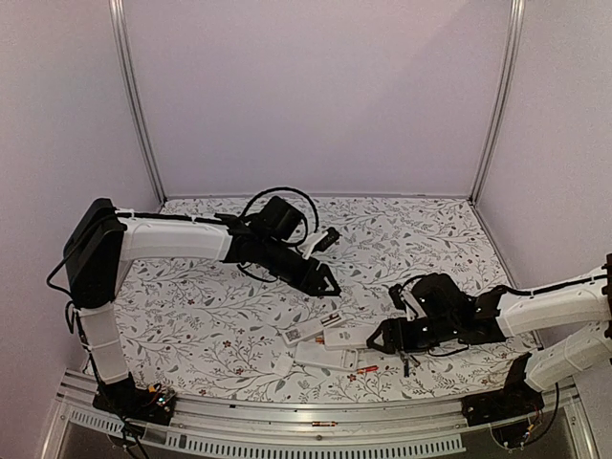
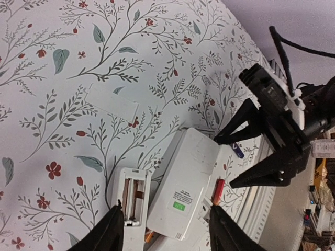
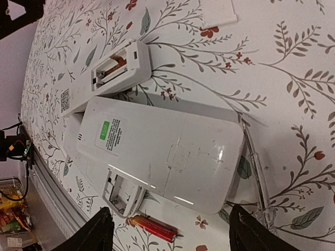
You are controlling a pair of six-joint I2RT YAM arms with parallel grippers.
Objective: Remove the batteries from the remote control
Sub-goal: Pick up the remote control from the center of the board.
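Hanging the right gripper (image 3: 172,232) low just beside the big remote (image 3: 162,146), fingers spread wide and grasping nothing. Holding the left gripper (image 2: 167,230) farther back above the same cluster, fingers likewise parted and empty.

Finding one red-orange battery (image 3: 154,226) lying loose on the patterned table (image 3: 293,78), just beside the big remote's long edge and near a second remote (image 3: 123,191) tucked partly beneath it with its bay open. Seeing a narrow remote (image 3: 112,70) alongside, cover off, with something orange-brown in its bay; unable to tell cell from contact here.

Judging the battery to be light, hard, smooth and round, so probably rolling at a nudge or squirting out of a sloppy pinch. Favouring a hold across the middle of the barrel, with the fingers squarely on opposite sides. Expecting any seated cell to be pressed by a spring, so probably needing one end levered up before lifting.

Noting a thin clear stick (image 3: 256,172) lying at the big remote's end, and a loose cover (image 3: 220,13) well apart.
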